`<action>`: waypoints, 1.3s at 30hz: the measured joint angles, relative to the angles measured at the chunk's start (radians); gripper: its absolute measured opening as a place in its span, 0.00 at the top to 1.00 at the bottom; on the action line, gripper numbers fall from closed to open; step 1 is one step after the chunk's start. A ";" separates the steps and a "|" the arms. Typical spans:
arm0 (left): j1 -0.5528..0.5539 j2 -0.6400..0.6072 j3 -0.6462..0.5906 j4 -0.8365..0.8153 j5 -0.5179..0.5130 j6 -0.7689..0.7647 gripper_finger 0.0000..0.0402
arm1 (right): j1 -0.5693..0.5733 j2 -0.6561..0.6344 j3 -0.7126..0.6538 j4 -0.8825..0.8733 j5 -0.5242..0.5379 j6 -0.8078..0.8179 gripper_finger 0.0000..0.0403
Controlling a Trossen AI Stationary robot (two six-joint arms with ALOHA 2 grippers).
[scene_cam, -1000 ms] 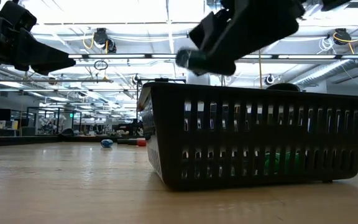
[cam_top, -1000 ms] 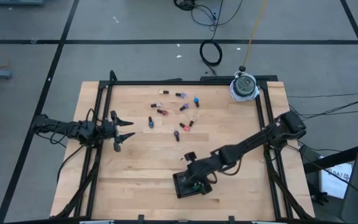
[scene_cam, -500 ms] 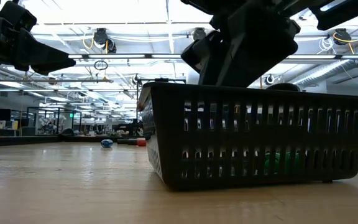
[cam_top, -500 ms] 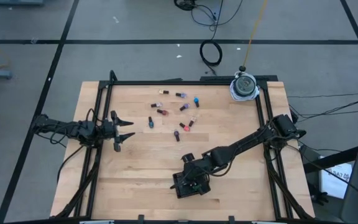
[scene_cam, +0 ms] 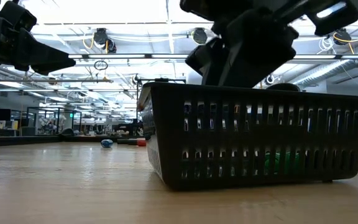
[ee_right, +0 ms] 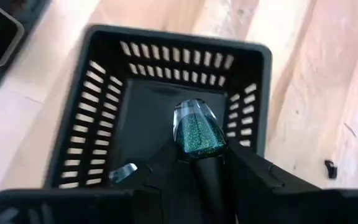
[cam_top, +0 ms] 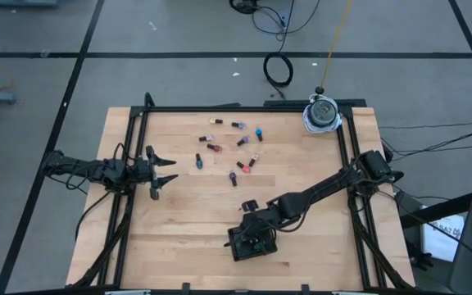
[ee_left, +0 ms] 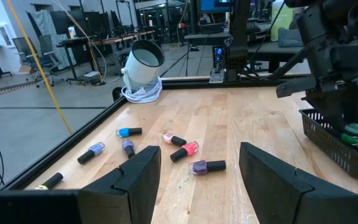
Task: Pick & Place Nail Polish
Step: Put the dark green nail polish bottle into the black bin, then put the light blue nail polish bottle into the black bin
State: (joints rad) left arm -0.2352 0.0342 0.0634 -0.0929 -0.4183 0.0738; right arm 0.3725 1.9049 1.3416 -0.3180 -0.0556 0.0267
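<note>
My right gripper (cam_top: 254, 238) hangs over the black slotted basket (cam_top: 240, 250) near the table's front edge, slanting down, shut on a green glitter nail polish bottle (ee_right: 197, 132). Something green (scene_cam: 277, 163) shows through the basket's slots. Several other small bottles (cam_top: 236, 147) lie on their sides on the far middle of the table, among them a red one (ee_left: 185, 150), a purple one (ee_left: 207, 166) and a blue one (ee_left: 128, 132). My left gripper (cam_top: 167, 170) stands open and level at the table's left side, holding nothing. My right gripper pinches the bottle's cap end (ee_right: 197, 155) between its two fingers (ee_right: 241, 165); the black cap shows between the fingers. They come from above, slanting down. The glass body sticks out beyond the fingertips toward the basket's floor (ee_right: 148, 106), lifted clear.
A white round device with a coiled cable (cam_top: 322, 113) sits at the far right corner. Black frame rails (cam_top: 138, 131) run along the table's sides. A small black piece (ee_right: 329, 166) lies on the wood beside the basket. Bare wood lies between basket and left gripper.
My right gripper has moved a little toward the table's left edge and down toward the basket's rim, tipping steeper, still shut on the green bottle. The left arm and the scattered bottles have kept still.
</note>
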 joint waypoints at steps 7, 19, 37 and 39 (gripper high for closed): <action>0.000 0.000 0.000 0.000 0.000 0.000 0.47 | 0.000 0.000 -0.070 0.093 0.000 0.065 0.75; 0.000 0.000 0.000 0.000 0.000 0.000 0.47 | 0.000 0.000 -0.096 0.124 -0.001 0.089 0.72; 0.000 0.000 0.000 0.000 0.000 0.000 0.47 | 0.002 0.000 -0.096 0.124 -0.001 0.092 0.64; 0.000 0.000 0.000 0.000 0.000 0.000 0.47 | 0.002 -0.007 -0.097 0.123 -0.001 0.092 0.64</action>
State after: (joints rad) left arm -0.2352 0.0341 0.0631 -0.0929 -0.4179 0.0738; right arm 0.3748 1.8981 1.2450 -0.1947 -0.0570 0.1189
